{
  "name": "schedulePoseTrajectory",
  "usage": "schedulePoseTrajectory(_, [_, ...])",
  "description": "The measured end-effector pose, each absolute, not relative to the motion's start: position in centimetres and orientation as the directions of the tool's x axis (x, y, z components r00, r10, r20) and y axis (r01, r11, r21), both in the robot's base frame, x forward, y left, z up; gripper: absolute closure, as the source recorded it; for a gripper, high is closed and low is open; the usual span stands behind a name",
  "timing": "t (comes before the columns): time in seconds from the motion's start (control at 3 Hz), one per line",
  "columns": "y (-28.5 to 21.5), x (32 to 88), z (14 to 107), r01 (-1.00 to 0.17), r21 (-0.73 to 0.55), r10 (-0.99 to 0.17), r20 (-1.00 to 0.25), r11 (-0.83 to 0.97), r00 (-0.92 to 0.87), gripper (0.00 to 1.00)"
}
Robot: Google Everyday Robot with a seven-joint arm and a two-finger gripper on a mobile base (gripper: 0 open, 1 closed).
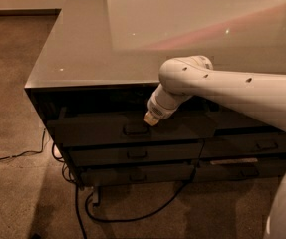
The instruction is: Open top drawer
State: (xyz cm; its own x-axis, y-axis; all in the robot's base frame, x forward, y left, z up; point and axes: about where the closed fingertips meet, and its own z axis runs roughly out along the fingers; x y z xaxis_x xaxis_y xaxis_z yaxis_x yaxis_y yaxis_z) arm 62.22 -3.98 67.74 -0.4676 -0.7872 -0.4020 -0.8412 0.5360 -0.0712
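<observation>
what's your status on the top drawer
Gripper just up and right of the handle. Top drawer: partly open. Nothing blocking the handle; cable down on the floor.

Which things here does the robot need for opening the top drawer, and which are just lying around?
For the job: the top drawer, its handle, and the gripper right by that handle.
Just lying about: the lower drawers, the cables on the floor, the countertop.
</observation>
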Motion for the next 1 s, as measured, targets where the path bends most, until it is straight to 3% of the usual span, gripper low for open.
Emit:
schedulePoseTrajectory(0.33, [-3.98, 62.22, 67.74, -0.841, -0.071, -0.787, -0.402, 0.536, -0.468, 0.82])
schedulePoseTrajectory(1.0, [-3.97, 62.21, 67.73, -0.841, -0.071, -0.787, -0.402, 0.536, -0.468, 0.35])
